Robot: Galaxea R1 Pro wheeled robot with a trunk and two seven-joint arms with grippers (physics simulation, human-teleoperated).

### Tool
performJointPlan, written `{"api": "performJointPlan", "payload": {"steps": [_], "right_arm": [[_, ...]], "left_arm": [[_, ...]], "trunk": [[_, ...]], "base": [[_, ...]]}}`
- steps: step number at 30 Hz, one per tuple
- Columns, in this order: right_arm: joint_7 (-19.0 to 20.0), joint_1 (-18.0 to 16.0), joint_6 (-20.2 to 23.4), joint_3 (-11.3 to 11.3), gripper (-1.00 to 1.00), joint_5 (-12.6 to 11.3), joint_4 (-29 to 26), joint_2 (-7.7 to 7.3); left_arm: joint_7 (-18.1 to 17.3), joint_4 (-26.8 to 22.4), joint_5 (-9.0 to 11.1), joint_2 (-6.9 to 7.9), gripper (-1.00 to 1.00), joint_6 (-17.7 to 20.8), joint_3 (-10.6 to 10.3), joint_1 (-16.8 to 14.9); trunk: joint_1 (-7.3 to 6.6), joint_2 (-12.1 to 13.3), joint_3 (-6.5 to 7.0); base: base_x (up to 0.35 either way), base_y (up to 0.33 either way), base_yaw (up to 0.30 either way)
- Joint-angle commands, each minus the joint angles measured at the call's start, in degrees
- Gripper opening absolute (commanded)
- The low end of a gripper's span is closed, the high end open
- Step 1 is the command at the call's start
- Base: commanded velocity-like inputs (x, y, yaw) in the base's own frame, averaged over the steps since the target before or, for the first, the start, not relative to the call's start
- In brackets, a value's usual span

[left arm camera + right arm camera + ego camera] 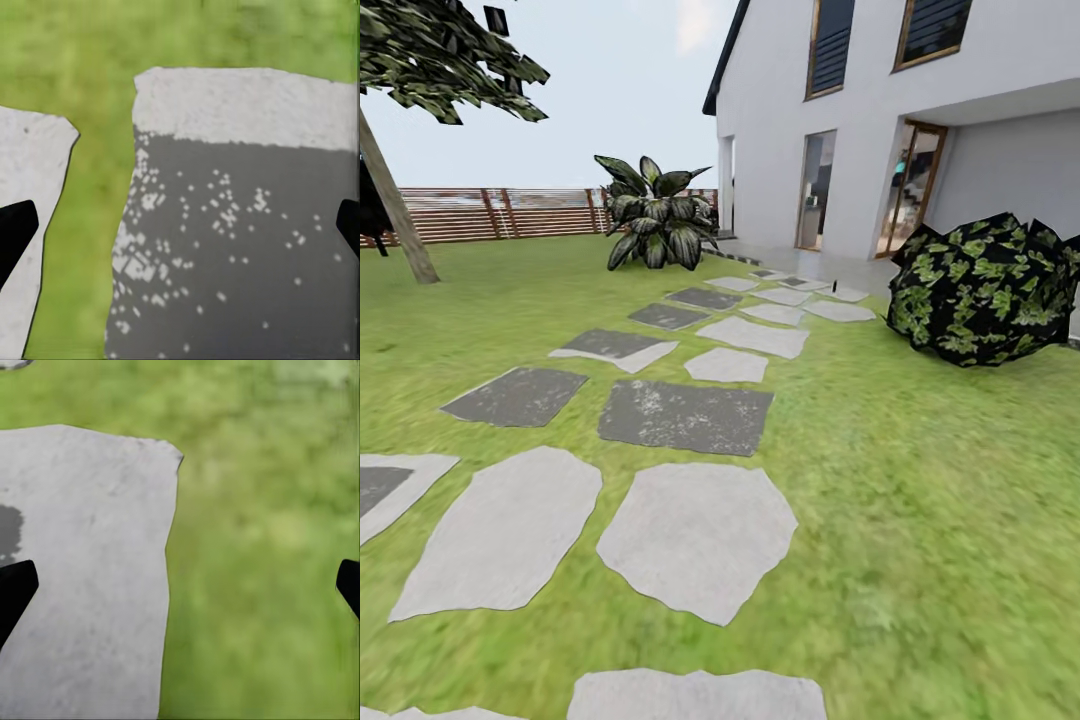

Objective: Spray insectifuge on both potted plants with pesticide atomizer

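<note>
I'm looking over the garden lawn [920, 520] from the head camera, with a stepping-stone path [690, 415] running toward a white house [860, 120]. Light and dark grey slabs alternate along the path. A big broad-leaved plant [655, 215] is standing at the far end of the path, near a wooden fence [490, 212]. A dark leafy bush [985, 290] is sitting to the right by the house wall. A tree trunk [395, 205] is leaning at the far left. A tiny dark upright thing is showing on the far slabs, too small for me to identify.

I'm seeing the left gripper [180, 232] spread wide, fingertips [15, 232] at the frame edges, over a shaded slab [240, 225] and grass. The right gripper [180, 592] is spread wide too, over a pale slab [82, 570] and grass.
</note>
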Motion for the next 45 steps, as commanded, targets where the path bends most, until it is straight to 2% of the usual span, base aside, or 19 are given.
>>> {"api": "performJointPlan", "payload": {"steps": [1, 20, 45], "right_arm": [[0.03, -0.03, -0.16, 0.01, 1.0, 0.06, 0.04, -0.02], [0.11, -0.03, -0.15, 0.03, 1.0, 0.06, 0.12, 0.05], [0.03, -0.03, -0.15, 0.06, 1.0, 0.06, 0.13, 0.05]], "left_arm": [[-0.05, 0.03, 0.38, 0.0, 1.0, -0.16, -0.03, -0.02], [-0.05, 0.03, 0.38, 0.0, 1.0, -0.2, -0.03, -0.03], [-0.05, 0.03, 0.38, -0.01, 1.0, -0.22, -0.03, -0.03]], "trunk": [[0.02, -0.02, -0.05], [0.02, -0.02, -0.05], [0.02, -0.02, -0.05]], "base": [[0.339, -0.081, 0.0], [0.339, -0.079, 0.0], [0.339, -0.005, 0.0]]}}
